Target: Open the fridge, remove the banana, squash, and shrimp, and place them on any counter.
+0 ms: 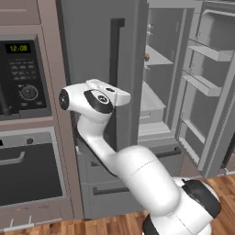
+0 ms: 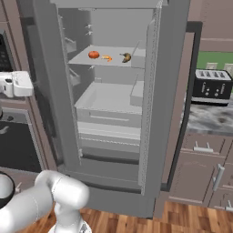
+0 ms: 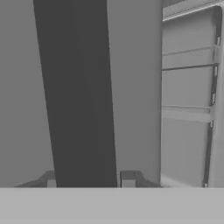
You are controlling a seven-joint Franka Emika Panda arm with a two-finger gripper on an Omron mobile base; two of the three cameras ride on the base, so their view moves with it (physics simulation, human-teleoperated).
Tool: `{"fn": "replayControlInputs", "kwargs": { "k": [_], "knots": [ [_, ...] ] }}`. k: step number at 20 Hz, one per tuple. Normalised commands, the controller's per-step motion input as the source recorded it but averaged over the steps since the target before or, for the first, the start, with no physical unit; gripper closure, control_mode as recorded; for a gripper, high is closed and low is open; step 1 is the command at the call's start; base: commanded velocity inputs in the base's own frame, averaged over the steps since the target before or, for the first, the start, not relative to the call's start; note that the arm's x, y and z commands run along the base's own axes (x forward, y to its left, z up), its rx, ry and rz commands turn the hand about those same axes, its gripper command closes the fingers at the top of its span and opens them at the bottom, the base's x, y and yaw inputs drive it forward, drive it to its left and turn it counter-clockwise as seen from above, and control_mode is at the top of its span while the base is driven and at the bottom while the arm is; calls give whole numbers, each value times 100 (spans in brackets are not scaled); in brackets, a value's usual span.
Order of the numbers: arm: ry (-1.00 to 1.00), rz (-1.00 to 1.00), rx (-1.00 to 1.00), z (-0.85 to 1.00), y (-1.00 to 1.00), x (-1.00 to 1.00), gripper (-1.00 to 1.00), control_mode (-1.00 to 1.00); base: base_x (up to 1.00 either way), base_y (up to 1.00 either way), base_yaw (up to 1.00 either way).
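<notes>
The fridge (image 2: 113, 191) has both upper doors swung out. On an inner shelf lie a round orange-red squash (image 2: 93, 54), a small orange shrimp (image 2: 107, 58) and the brownish-yellow banana (image 2: 126, 57); the banana (image 1: 147, 57) also peeks past the left door's edge. My gripper (image 3: 89, 179) is at the left door's long dark handle (image 3: 78, 96), one fingertip (image 3: 127, 178) tight on each side of it. The handle (image 1: 117, 41) runs down to my white hand (image 1: 98, 98). The marbled counter (image 2: 207, 120) lies to the right of the fridge.
A black toaster (image 2: 211, 86) stands on the counter. The black-fronted wall oven (image 1: 27, 78) and a second oven door (image 1: 27, 170) are left of the fridge. The open right door (image 1: 206, 87) carries empty shelves. Fridge drawers (image 1: 114, 188) sit low, above the wood floor.
</notes>
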Motion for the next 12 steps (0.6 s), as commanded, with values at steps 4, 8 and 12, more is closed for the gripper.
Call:
{"fn": "replayControlInputs", "kwargs": {
  "k": [4,8,12],
  "knots": [
    [0,-23,0,-21,43,8,-100,-100,0,0,0],
    [0,-13,0,-24,3,30,-100,-100,0,0,0],
    [-1,-4,0,-14,2,-2,-100,-100,0,0,0]
  ]
}}
